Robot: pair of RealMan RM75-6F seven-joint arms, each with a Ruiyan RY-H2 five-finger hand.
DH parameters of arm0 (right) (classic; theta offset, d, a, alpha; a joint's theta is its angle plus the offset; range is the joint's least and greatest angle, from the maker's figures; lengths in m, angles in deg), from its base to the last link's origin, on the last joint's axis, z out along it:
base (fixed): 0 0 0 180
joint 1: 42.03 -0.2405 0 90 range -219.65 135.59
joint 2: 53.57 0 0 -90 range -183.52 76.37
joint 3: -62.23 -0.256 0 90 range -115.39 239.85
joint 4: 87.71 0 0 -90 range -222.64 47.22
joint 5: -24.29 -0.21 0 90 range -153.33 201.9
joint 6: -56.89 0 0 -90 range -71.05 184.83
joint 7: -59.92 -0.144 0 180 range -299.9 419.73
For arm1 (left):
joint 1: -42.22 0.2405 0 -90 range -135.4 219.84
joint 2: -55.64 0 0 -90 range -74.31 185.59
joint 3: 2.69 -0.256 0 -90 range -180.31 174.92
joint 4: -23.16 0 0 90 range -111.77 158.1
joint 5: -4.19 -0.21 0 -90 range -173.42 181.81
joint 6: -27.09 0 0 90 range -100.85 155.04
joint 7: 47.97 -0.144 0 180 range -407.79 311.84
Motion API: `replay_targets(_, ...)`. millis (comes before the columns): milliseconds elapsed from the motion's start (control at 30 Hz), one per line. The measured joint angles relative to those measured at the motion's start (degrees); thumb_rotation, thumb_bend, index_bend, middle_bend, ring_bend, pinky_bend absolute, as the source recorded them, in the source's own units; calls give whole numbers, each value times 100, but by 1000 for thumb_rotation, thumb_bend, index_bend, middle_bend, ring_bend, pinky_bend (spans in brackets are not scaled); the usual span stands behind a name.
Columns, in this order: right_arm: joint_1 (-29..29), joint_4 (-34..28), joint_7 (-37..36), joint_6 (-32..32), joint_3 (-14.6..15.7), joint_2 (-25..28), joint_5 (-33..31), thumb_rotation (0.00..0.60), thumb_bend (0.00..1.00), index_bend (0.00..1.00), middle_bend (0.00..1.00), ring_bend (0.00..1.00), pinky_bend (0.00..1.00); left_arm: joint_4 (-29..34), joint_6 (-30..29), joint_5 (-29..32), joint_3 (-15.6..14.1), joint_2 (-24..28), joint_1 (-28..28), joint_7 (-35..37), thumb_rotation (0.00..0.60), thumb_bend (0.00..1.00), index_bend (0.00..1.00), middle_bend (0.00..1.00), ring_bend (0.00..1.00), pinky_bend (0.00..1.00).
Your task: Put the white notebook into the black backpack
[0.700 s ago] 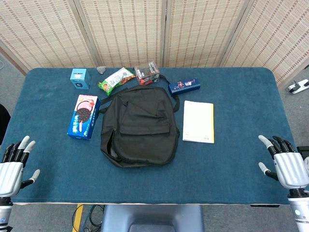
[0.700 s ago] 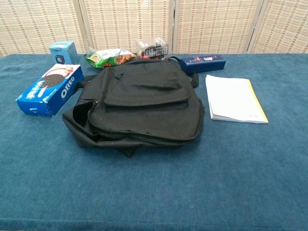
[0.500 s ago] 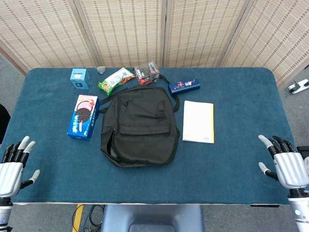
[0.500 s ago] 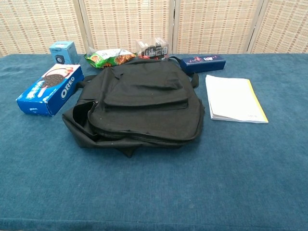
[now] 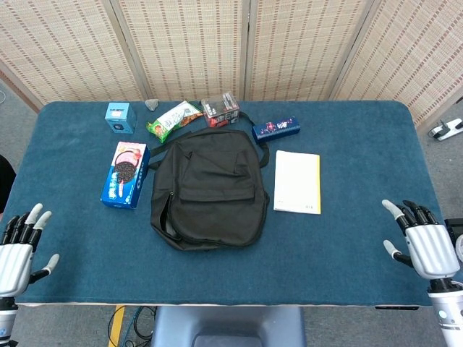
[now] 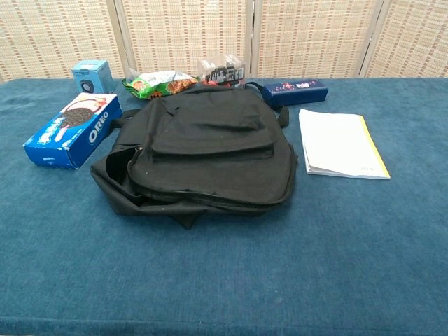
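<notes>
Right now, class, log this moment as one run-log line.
white notebook: flat on table, right of black backpack | left hand: open | right hand: open | step: not begun

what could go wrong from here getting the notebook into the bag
1. The white notebook lies flat on the table, so fingers may struggle to get under its thin edge and could push it away instead.
2. The black backpack lies slumped with its opening barely gaping; the notebook may catch on the fabric unless one hand holds it open.
3. Both the left hand and right hand are open at the near edge, far from both.
</notes>
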Motion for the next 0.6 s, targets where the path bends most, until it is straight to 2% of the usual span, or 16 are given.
replay_targets(267,-287,29,28,-414,-86,17,-82,600,202,165,257,151,201,-26,-41,-19,-21,-2,43,57,600,297,0,0,0,0)
replay_targets(600,-932,433,-143,-1355,-161,-217,-174,600,204,164,257,151,201,-11,-32,-64,-14,-5,23,51,600,297,0,0,0,0)
